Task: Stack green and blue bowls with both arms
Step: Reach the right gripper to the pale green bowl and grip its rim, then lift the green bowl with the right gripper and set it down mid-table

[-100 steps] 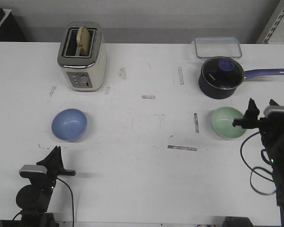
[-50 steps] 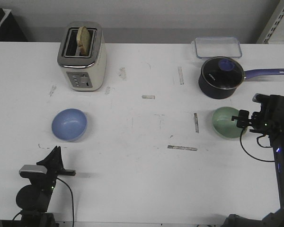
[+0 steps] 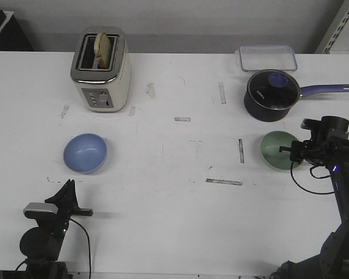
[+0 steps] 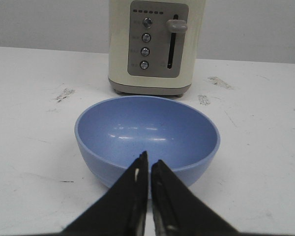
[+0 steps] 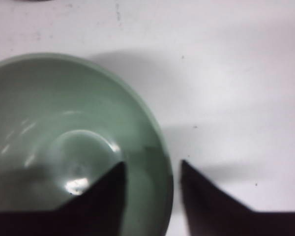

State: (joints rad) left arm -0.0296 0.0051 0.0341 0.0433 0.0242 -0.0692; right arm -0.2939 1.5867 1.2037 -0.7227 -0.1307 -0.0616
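Observation:
The periwinkle blue bowl (image 3: 85,153) sits upright at the table's left, and it sits in the middle of the left wrist view (image 4: 147,129). My left gripper (image 3: 68,187) is shut and empty, just short of the blue bowl's near side (image 4: 150,163). The mint green bowl (image 3: 277,149) sits upright at the right. My right gripper (image 3: 292,153) is open and straddles the green bowl's right rim (image 5: 151,169). One finger (image 5: 105,194) is inside the bowl (image 5: 64,132), the other is outside over the table.
A cream toaster (image 3: 102,70) with bread in it stands at the back left, behind the blue bowl (image 4: 155,44). A dark navy saucepan (image 3: 270,96) with a glass lid and long handle sits just behind the green bowl. A clear container (image 3: 267,57) lies behind the saucepan.
My right arm has swung in and lowered, bringing its open gripper down over the green bowl's right rim. The left arm and both bowls have not moved.

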